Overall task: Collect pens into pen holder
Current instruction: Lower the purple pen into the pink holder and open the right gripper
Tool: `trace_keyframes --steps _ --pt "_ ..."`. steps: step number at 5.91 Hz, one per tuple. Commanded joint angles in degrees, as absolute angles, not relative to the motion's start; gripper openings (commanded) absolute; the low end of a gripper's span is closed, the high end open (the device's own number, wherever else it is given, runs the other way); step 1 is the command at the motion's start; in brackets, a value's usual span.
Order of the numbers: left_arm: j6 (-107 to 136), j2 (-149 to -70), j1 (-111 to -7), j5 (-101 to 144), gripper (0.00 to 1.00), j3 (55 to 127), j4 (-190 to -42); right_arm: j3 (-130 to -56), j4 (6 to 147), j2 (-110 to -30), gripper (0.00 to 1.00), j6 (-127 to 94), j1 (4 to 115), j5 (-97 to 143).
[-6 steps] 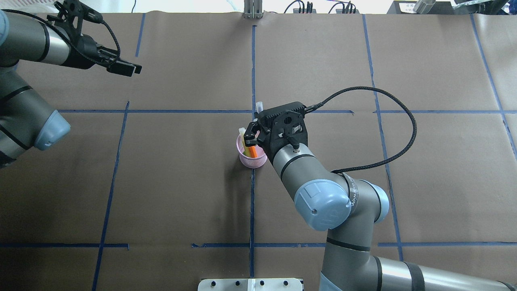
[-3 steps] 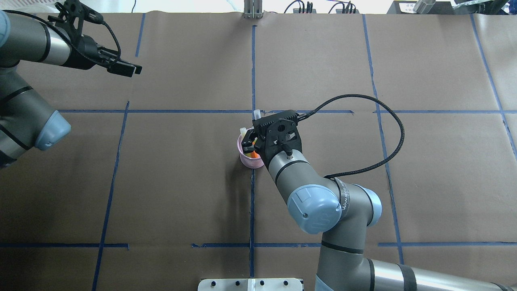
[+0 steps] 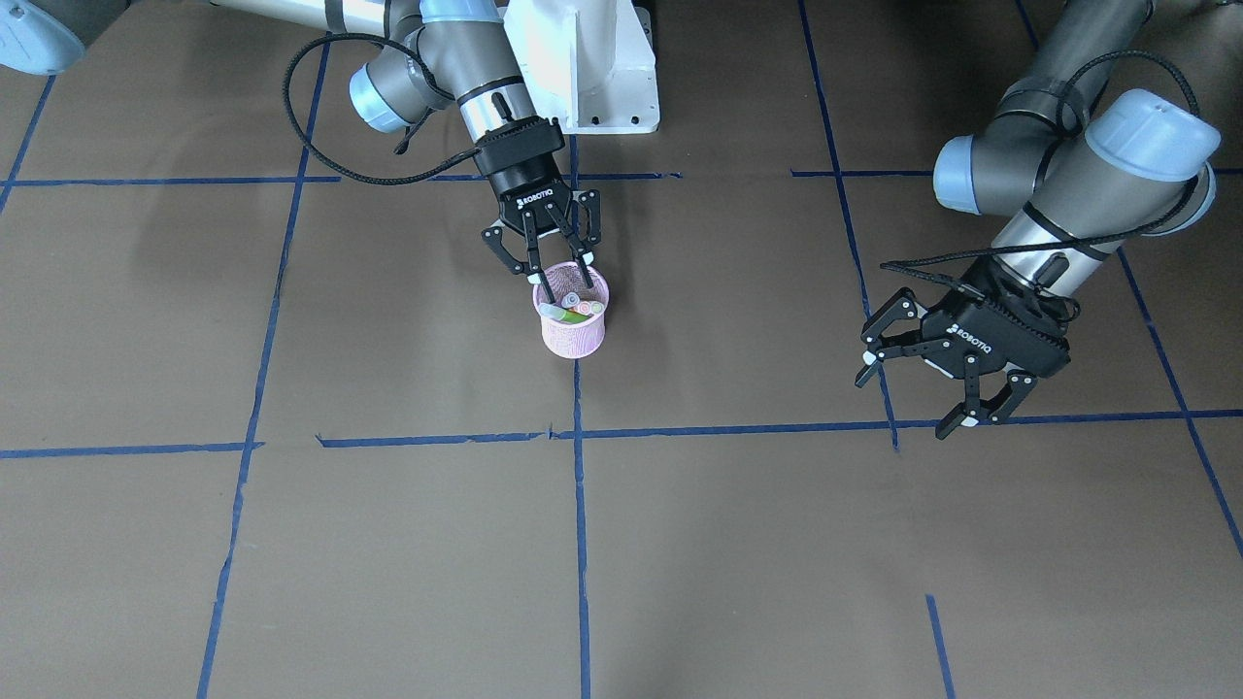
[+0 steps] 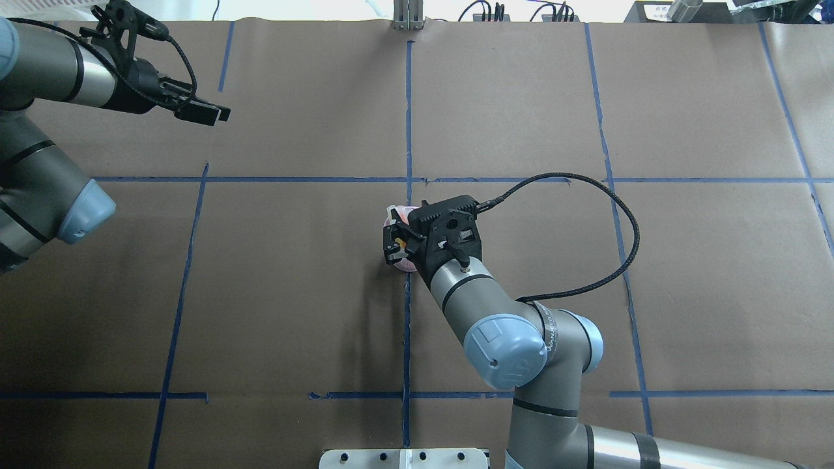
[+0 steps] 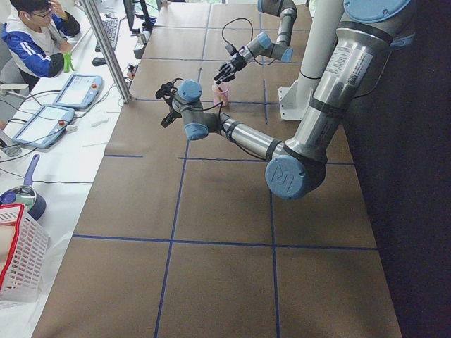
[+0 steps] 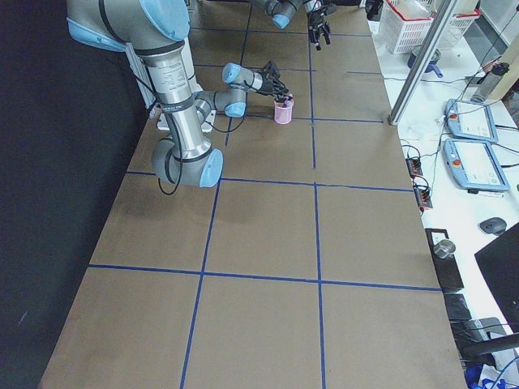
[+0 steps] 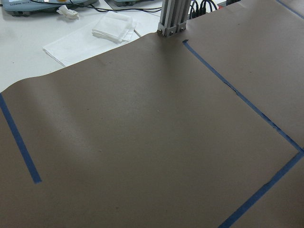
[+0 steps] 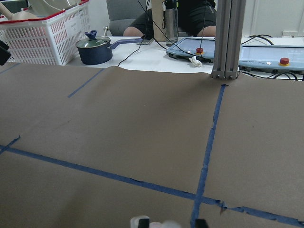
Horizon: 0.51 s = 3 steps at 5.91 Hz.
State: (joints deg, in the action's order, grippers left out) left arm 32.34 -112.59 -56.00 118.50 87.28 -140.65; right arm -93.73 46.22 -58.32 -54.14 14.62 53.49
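Observation:
The pink mesh pen holder (image 3: pixel 573 333) stands near the table's middle. Three pens stand inside it, their pale cap ends at the rim: purple (image 3: pixel 554 312), green (image 3: pixel 579 316) and orange (image 3: pixel 589 307). My right gripper (image 3: pixel 561 270) hangs just over the holder's robot-side rim, open and empty, with its fingertips at the rim. In the overhead view it (image 4: pixel 395 245) covers most of the holder (image 4: pixel 405 211). My left gripper (image 3: pixel 913 393) is open and empty, well off to the side above the bare table; it also shows in the overhead view (image 4: pixel 210 114).
Brown paper with blue tape lines (image 4: pixel 407 117) covers the table. The white robot base (image 3: pixel 581 68) is behind the holder. An aluminium post (image 4: pixel 407 16) stands at the far edge. Beyond it are teach pendants (image 8: pixel 266 50), a white basket (image 8: pixel 45 33) and a seated person (image 5: pixel 35 35).
My right gripper has moved down and toward the robot over the holder. The pale pen cap that stood up behind it has sunk out of sight. The left arm has stayed still.

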Motion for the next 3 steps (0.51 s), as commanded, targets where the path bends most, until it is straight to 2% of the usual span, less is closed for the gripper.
trace_keyframes --steps 1,3 --pt "32.3 -112.6 -56.0 118.5 1.00 87.3 -140.6 -96.1 45.4 -58.1 1.00 -53.9 15.0 54.3" --pt "32.3 -112.6 -56.5 119.3 1.00 87.4 -140.3 -98.8 46.0 -58.2 1.00 -54.2 19.0 64.0"
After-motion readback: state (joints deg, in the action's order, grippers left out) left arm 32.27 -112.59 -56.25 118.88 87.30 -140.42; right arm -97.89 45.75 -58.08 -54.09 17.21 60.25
